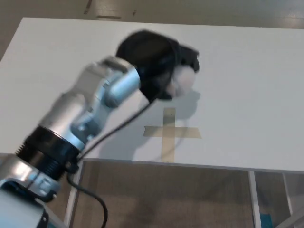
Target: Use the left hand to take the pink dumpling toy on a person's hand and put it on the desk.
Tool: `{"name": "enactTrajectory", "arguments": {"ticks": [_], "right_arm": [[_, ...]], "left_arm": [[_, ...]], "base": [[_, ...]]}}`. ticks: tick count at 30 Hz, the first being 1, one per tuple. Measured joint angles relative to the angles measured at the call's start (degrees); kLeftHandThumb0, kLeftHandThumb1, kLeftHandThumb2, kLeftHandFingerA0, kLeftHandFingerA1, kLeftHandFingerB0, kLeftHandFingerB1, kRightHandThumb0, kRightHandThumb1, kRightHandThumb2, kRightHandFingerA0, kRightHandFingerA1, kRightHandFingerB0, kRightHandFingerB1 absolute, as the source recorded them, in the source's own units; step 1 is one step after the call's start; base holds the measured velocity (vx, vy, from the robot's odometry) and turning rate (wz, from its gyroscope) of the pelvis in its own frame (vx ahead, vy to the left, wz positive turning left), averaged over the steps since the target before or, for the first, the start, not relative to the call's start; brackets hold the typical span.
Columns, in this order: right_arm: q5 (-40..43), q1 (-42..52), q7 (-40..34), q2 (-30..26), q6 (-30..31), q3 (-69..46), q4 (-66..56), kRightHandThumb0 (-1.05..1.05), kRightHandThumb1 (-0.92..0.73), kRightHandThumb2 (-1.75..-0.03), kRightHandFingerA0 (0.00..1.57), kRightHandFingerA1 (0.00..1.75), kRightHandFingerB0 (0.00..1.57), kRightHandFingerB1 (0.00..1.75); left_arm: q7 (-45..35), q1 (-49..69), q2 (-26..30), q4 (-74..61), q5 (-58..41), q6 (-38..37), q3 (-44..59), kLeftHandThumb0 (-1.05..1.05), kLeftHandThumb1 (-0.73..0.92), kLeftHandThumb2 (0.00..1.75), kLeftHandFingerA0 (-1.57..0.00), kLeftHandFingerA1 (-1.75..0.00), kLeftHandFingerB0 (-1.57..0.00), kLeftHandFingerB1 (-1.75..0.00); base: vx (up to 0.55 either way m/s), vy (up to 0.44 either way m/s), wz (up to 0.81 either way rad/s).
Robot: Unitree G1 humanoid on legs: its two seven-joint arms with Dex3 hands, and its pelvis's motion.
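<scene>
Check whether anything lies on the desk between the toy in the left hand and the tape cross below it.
Nothing visible does. The black left hand holds the pale, rounded dumpling toy above the white desk; the tan tape cross and the surface around it are bare.

No writing, label, brand or number could be read anywhere; the only sign was a tape cross (169,132) on the desk (247,71).
</scene>
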Motion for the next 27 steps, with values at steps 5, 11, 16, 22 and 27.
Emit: {"name": "enactTrajectory", "arguments": {"ticks": [5,11,16,22,27], "right_arm": [[0.0,0.0,0.2,0.0,0.0,0.0,0.0,-0.22,-0.68,-0.6,0.67,0.46,0.54,0.43],[-0.1,0.1,0.3,-0.4,0.2,0.1,0.2,-0.22,-0.69,-0.61,0.66,0.46,0.52,0.42],[-0.1,0.1,0.3,-0.6,0.3,0.2,0.2,-0.21,-0.69,-0.61,0.66,0.46,0.53,0.43],[-0.1,0.1,0.4,-0.8,0.4,0.3,0.2,-0.21,-0.69,-0.6,0.67,0.46,0.54,0.43],[-0.1,0.1,0.4,-0.8,0.4,0.3,0.3,-0.21,-0.69,-0.6,0.67,0.46,0.54,0.43]], "left_arm": [[-0.1,-1.8,2.5,-3.6,-3.4,-1.2,7.2,-0.32,0.71,0.64,-0.75,-1.55,-0.79,-0.5],[-0.1,-1.1,7.8,-3.1,-6.2,-3.0,13.2,-0.27,0.7,0.64,-0.74,-1.49,-0.88,-0.61],[-0.2,0.5,12.6,0.5,-7.4,-4.1,16.0,-0.28,0.72,0.64,-0.73,-1.48,-0.83,-0.53],[0.0,3.2,15.8,7.1,-8.4,-6.1,17.2,-0.27,0.72,0.64,-0.7,-1.49,-0.75,-0.97],[0.9,3.6,16.2,13.7,-8.3,-7.6,16.5,-0.23,0.74,0.63,-0.65,-1.5,-0.74,-1.0]], "base": [[0.0,0.0,0.0],[0.0,0.0,0.0],[0.0,0.0,0.0],[0.0,0.0,0.0],[0.0,0.0,0.0]]}}
